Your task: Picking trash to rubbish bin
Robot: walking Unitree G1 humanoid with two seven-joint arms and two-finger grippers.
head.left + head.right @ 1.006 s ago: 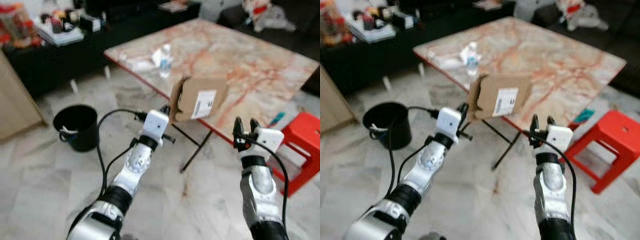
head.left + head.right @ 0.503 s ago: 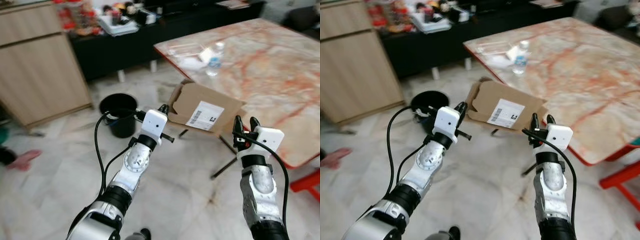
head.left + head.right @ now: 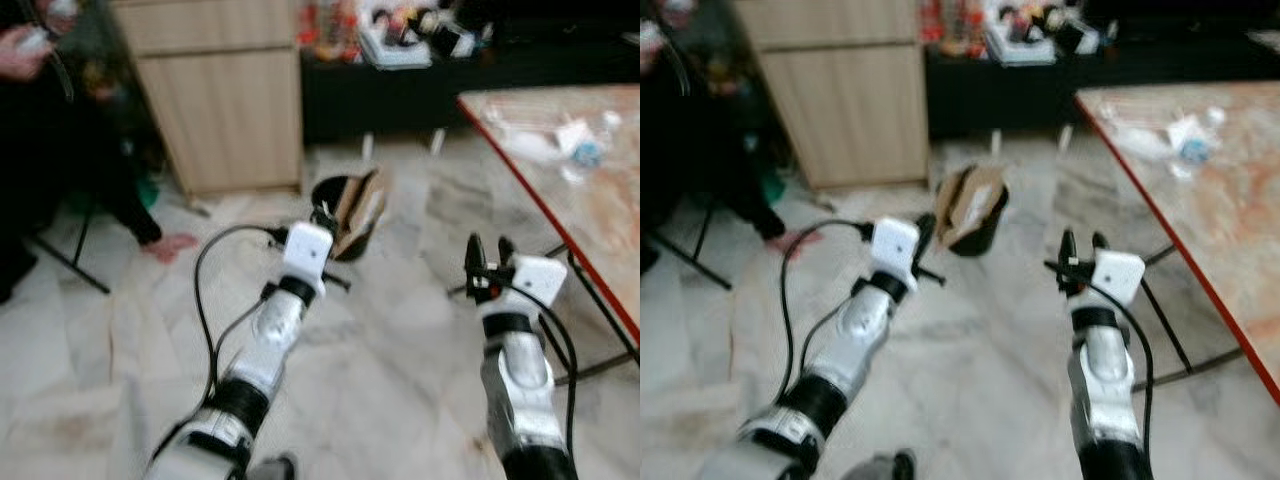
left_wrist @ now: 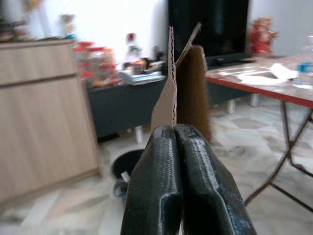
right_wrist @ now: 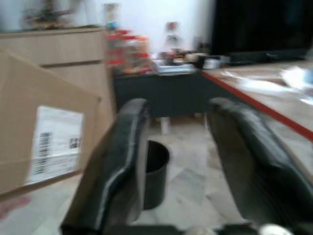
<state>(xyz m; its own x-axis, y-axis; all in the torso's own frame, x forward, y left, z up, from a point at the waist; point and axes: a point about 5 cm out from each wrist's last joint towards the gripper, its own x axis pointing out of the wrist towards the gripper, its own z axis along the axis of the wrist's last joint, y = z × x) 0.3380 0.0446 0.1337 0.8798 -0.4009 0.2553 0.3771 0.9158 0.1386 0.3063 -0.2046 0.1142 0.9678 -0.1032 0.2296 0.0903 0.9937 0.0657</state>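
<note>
left claw pinching cardboard edge | light, stiff, floppy flap | right claw spread, empty | bin ahead

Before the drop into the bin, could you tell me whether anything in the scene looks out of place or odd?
Nothing looks spilled or damaged. The left gripper is shut on the flattened cardboard box, held edge-up in front of the black bin. The right gripper is open with nothing in it. A person's bare foot rests on the floor left of the bin.
</note>
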